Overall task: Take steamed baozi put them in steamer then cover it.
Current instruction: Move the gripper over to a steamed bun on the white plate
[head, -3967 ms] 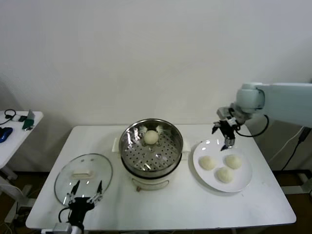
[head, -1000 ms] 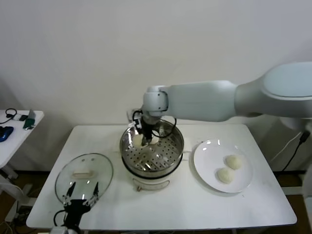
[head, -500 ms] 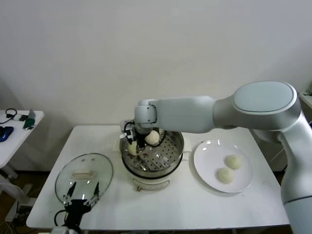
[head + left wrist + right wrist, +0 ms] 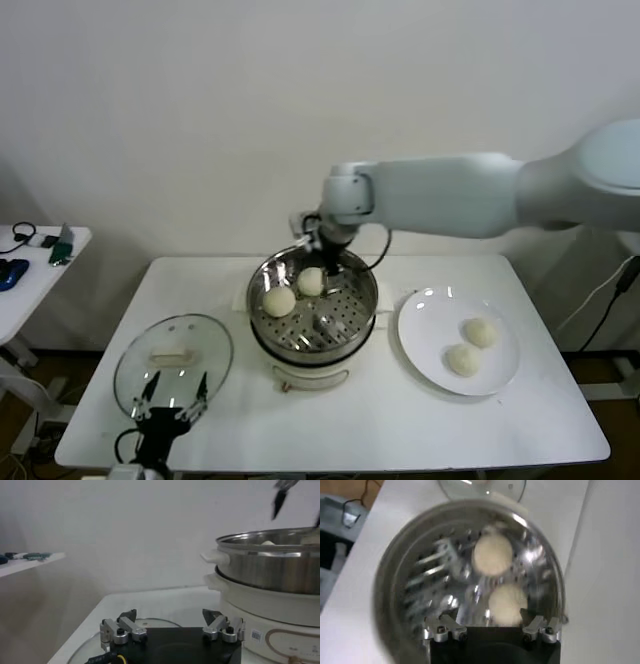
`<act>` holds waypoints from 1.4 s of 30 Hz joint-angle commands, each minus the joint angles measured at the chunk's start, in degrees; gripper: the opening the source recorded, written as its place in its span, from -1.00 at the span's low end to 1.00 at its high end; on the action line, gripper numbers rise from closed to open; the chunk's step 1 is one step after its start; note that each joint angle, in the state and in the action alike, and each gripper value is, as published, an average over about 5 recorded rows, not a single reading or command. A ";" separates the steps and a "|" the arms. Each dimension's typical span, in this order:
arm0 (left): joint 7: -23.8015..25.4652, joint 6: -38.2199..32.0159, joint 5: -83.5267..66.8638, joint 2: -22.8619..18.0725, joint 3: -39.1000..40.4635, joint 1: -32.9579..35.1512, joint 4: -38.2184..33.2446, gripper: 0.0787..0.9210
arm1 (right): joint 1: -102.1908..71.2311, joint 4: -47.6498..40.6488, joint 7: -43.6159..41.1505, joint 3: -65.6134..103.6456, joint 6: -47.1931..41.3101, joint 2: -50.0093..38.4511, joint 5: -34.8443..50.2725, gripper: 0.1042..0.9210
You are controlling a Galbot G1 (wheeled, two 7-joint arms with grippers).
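With two steamed baozi (image 4: 290, 290) lying in the steamer (image 4: 345, 322) at mid-counter, the right gripper (image 4: 322, 243) hangs empty and spread wide over its far rim, nearer than the parked left gripper (image 4: 172, 390) to the two buns on the plate (image 4: 415, 335) toward the right edge.

A round white plate (image 4: 430, 345) sits near the right edge of the white table (image 4: 380, 425), and a small side table (image 4: 25, 275) stands off its left edge.
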 commanded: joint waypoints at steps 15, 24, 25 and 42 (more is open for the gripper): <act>0.16 0.67 -0.29 0.15 -0.03 -1.28 0.92 0.77 | -16.84 9.69 -0.80 -1.01 2.24 -38.51 -25.28 0.76; 0.14 0.60 -0.28 0.06 -0.26 -1.11 1.54 0.77 | -32.04 3.01 2.47 12.37 0.81 -34.86 -30.31 0.76; 0.14 0.58 -0.27 0.05 -0.26 -1.09 1.58 0.77 | -32.54 2.13 2.74 12.94 0.79 -34.22 -30.44 0.76; 0.09 0.45 -0.05 0.07 -0.37 -0.82 1.69 0.77 | -37.31 -4.78 4.52 16.52 0.05 -27.70 -29.39 0.75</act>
